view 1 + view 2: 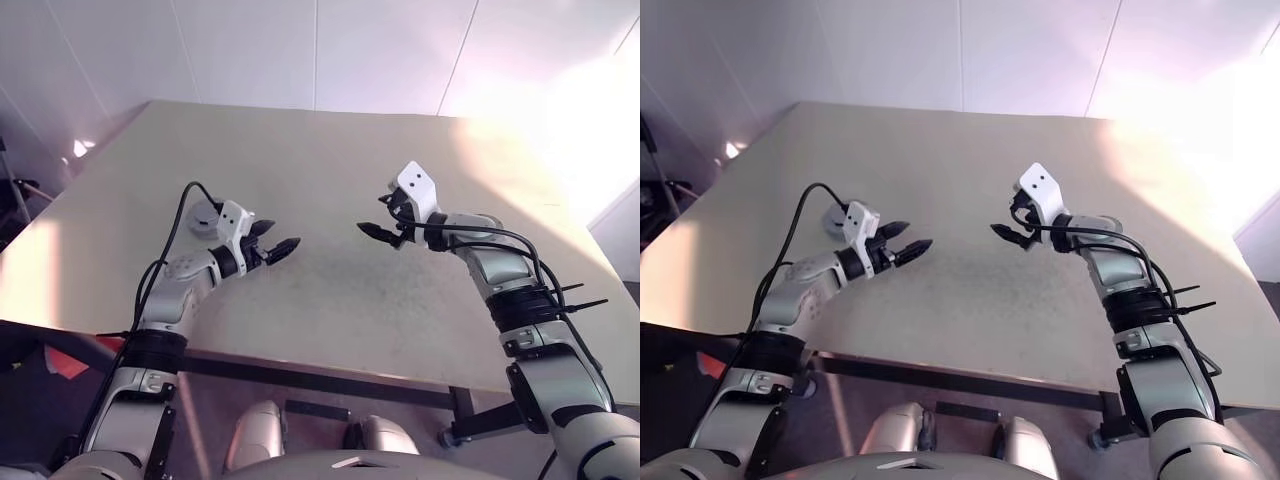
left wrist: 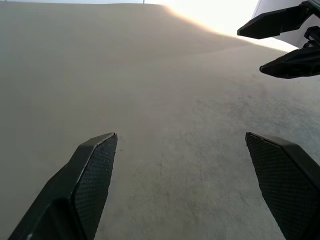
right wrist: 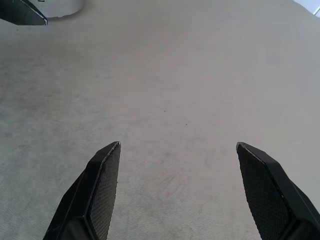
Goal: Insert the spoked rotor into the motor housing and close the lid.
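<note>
table: beige flat matte tabletop (image 1: 330,130); bare between the two grippers.
left gripper: left gripper (image 2: 180,134) hung low over the table's left half, its two black fingers spread wide with nothing between them. Fingers pointed toward the table's middle and the other arm.
right gripper: right gripper (image 3: 178,145) sat over the right half, fingers also spread and empty, tilted slightly down and pointing back at the left one. Tips faced each other, well apart.
task part: one round pale grey part (image 1: 205,215) lay on the table just beyond the left wrist, on its far-left side, partly hidden by the wrist and its cable. Couldn't tell whether it was the housing, the lid, or the two stacked; no spokes or copper ring could be made out.
key relation: the part sat behind the left fingers' line of aim, not ahead of it. Left arm clearly nearer; right well apart across the table. Round, so no long axis to line up on.
next move, my read: left wrist would need to swing back and outward to face the part.
risk: the cable hung close to the part.
</note>
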